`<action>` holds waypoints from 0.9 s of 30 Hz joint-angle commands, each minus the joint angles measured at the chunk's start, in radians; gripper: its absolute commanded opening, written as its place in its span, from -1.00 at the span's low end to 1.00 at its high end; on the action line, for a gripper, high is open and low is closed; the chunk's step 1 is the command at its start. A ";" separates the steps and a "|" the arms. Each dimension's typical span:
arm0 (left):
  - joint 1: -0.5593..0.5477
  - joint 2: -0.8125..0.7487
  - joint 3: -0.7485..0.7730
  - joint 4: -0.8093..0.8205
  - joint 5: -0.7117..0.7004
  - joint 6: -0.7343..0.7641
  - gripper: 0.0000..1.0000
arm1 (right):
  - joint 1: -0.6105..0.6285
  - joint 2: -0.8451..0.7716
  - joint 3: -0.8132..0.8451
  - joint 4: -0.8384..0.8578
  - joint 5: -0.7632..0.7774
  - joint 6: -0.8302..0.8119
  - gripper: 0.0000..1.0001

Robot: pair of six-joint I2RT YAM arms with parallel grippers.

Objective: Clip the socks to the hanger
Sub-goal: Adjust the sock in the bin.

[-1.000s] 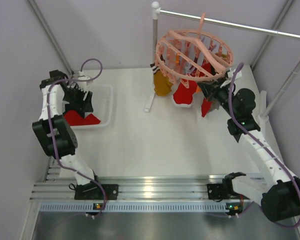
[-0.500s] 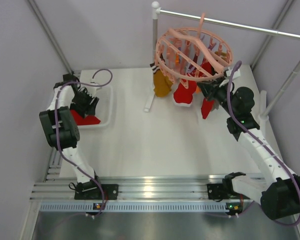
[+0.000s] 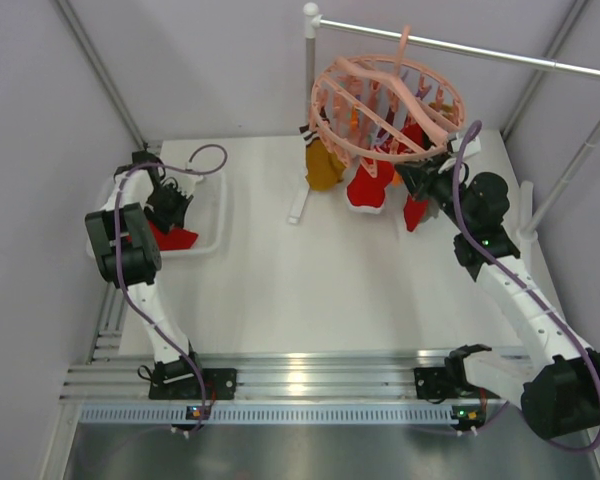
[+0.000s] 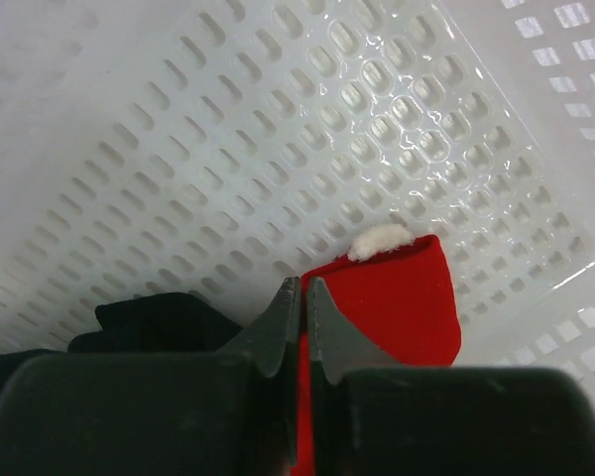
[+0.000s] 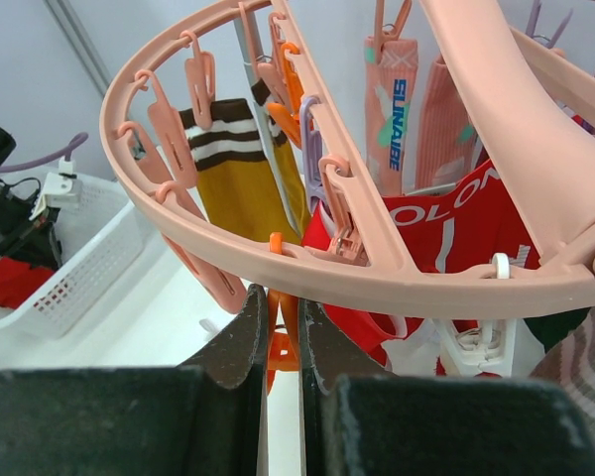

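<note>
Overhead from behind, wrist cameras close in (basket (image 3: 221, 205) shared)

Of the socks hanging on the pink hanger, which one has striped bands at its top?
The mustard-yellow sock: brown and white bands cross its cuff. The red sock and the salmon socks beside it have no such bands.

Bright, even, diffuse light; shadows soft.
Glare spots dot the basket (image 4: 407, 139) floor just above the red sock (image 4: 407, 297); nearer than the basket, the fingers (image 4: 268, 332) of the left gripper (image 4: 299, 286) are out of focus.
</note>
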 commanded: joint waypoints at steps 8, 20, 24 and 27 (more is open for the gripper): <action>-0.003 -0.083 0.152 -0.089 0.159 -0.031 -1.00 | 0.002 0.008 0.042 0.007 0.014 -0.019 -1.00; -0.004 -0.177 0.179 0.005 0.292 -0.129 -1.00 | 0.002 0.008 0.036 0.011 0.010 -0.016 -1.00; -0.030 -0.134 0.175 0.002 0.297 -0.140 -1.00 | 0.002 0.006 0.036 0.010 0.009 -0.019 -1.00; -0.046 -0.100 0.160 0.058 0.291 -0.187 -1.00 | 0.002 0.008 0.035 0.010 0.009 -0.019 -1.00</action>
